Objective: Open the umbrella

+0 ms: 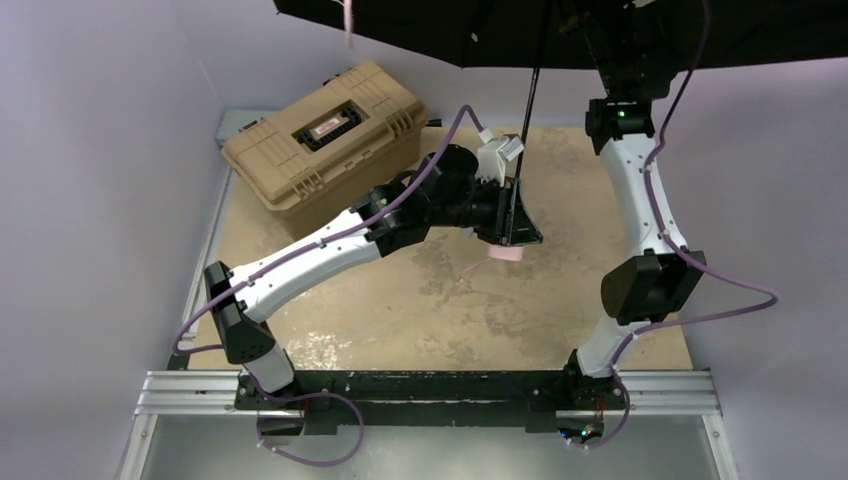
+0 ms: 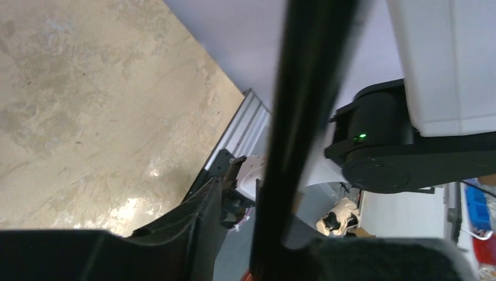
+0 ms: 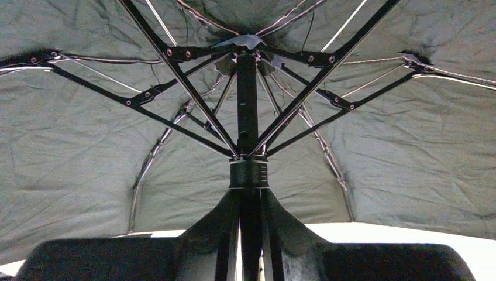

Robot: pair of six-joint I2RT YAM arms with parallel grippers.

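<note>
The umbrella (image 1: 480, 30) is spread open at the top of the top view, with its black lining facing the camera. Its thin black shaft (image 1: 531, 105) runs down to the small pink handle (image 1: 507, 254). My left gripper (image 1: 517, 225) sits around the shaft just above the handle. In the left wrist view (image 2: 260, 211) the shaft (image 2: 292, 117) stands between the jaws with a gap on the left finger's (image 2: 196, 228) side. My right gripper (image 3: 250, 196) is shut on the shaft just below the runner (image 3: 248, 174), under the ribs and canopy (image 3: 88, 146). In the top view it is out of frame, past the top edge.
A tan hard-shell toolbox (image 1: 325, 140) stands at the back left of the table (image 1: 450, 310). The right arm (image 1: 640, 190) rises steeply at the right side. A metal rail (image 1: 430, 385) runs along the near edge. Pale walls close in on both sides.
</note>
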